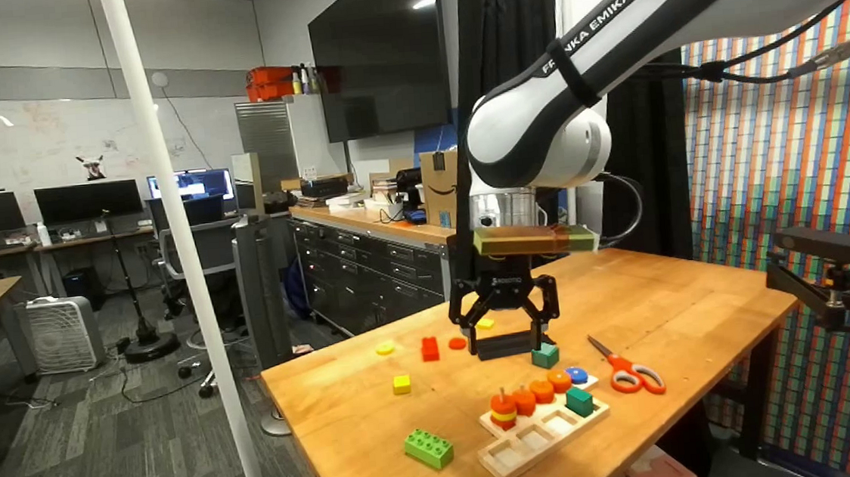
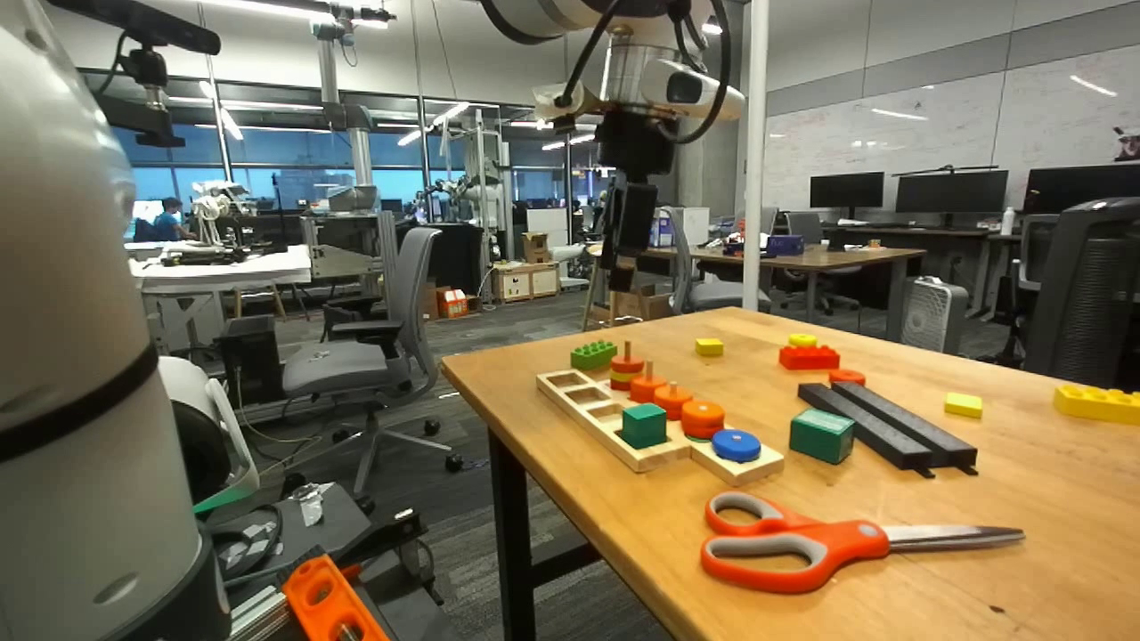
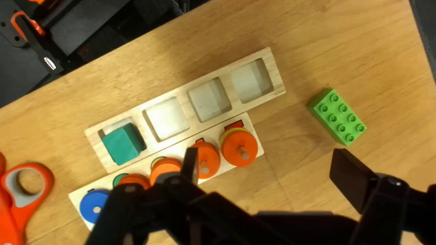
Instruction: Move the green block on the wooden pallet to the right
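Note:
The green block (image 1: 580,401) is a dark-green cube in an end slot of the wooden pallet (image 1: 544,449), its top standing above the rim. The other slots are empty. The block (image 2: 643,425) and pallet (image 2: 663,457) also show in an exterior view. In the wrist view the green block (image 3: 123,144) is at the pallet's left end, and the pallet's bare right end (image 3: 274,72) is near the middle. My gripper (image 1: 505,343) is open and empty, pointing down above the table, also in an exterior view (image 2: 622,283). In the wrist view its fingertips (image 3: 264,170) are right of the block.
A peg board with orange rings (image 3: 239,148) and a blue ring (image 2: 736,445) lies against the pallet. A second green block (image 2: 821,436) stands near black bars (image 2: 891,427). Scissors (image 2: 802,543), a bright-green studded brick (image 3: 337,117), and yellow and red pieces (image 2: 809,358) lie around.

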You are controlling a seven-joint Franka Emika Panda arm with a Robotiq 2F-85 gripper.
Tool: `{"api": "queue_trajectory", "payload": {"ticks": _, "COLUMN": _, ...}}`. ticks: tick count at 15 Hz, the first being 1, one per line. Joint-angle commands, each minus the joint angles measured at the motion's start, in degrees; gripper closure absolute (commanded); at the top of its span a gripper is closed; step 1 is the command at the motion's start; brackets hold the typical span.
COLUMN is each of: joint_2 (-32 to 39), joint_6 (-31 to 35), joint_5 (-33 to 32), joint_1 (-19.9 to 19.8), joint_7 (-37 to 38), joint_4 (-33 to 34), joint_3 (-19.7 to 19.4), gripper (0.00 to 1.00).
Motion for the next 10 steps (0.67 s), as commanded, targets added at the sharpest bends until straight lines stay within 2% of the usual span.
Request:
{"api": "queue_trajectory", "payload": {"ticks": 1, "joint_2": -2.91, "joint_6": 3.11, "joint_5": 2.09, "joint_1": -0.77, "joint_7": -0.06, "joint_4": -4.2, "joint_3": -1.37, "gripper": 0.0}}
{"api": "queue_trajectory", "payload": {"ticks": 10, "joint_2": -6.72, "joint_6": -2.77, "joint_5": 0.81, "joint_1": -0.94, "joint_7": -14.16, "joint_4": -9.09, "joint_3": -4.34, "gripper": 0.0}}
